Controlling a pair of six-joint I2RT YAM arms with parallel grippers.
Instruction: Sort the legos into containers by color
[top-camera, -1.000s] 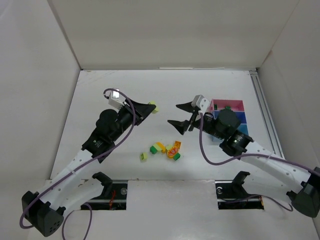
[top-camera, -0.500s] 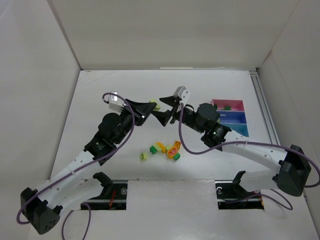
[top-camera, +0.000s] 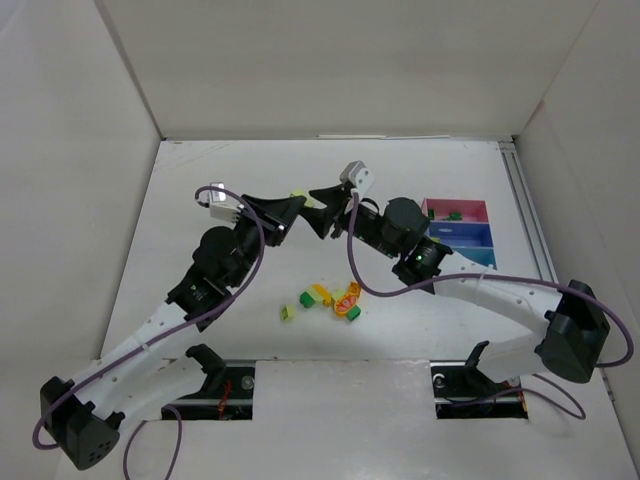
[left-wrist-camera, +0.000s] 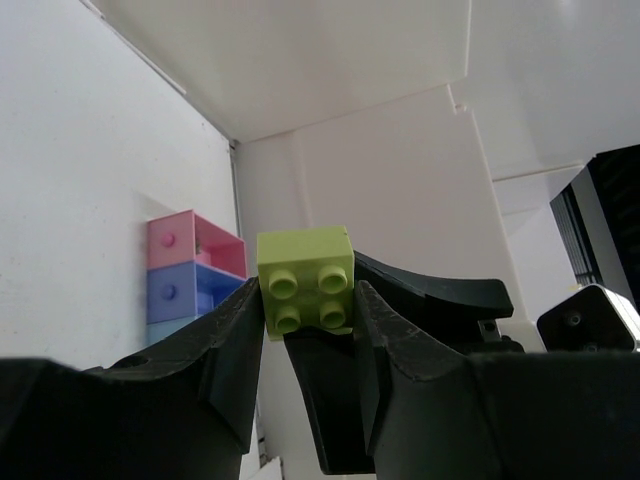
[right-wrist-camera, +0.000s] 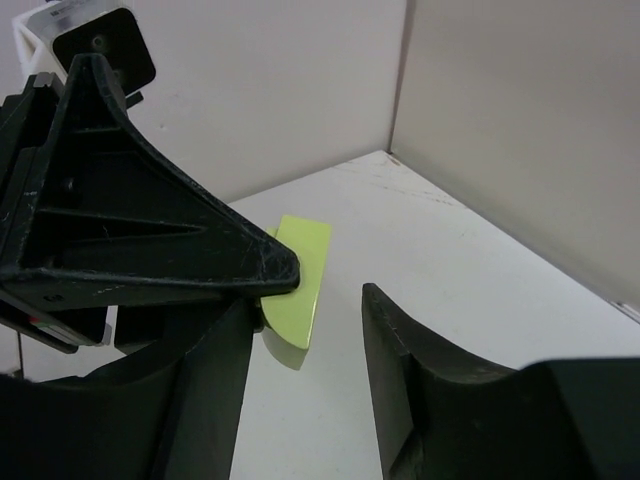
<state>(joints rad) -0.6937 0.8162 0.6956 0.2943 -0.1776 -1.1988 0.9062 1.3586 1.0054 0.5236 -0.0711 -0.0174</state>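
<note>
My left gripper (left-wrist-camera: 306, 292) is shut on a pale yellow-green lego (left-wrist-camera: 305, 281), held off the table; it shows as a small speck at the fingertips in the top view (top-camera: 300, 198). My right gripper (top-camera: 316, 208) is open and faces it tip to tip; in the right wrist view (right-wrist-camera: 300, 330) the lego (right-wrist-camera: 300, 280) sits between its fingers. The loose legos (top-camera: 333, 300) lie in a clump on the table below. The containers (top-camera: 462, 232), pink, dark blue and light blue, stand at the right, with a green piece in the pink one.
White walls (top-camera: 80, 150) enclose the table on three sides. Two black mounts (top-camera: 215, 370) sit at the near edge. The right arm's link (top-camera: 480, 295) stretches across in front of the containers. A metal rail (top-camera: 528, 215) runs along the right side.
The right arm has swung left from the containers until its open gripper meets the left gripper's tips. The left gripper rose slightly, still holding the lego.
</note>
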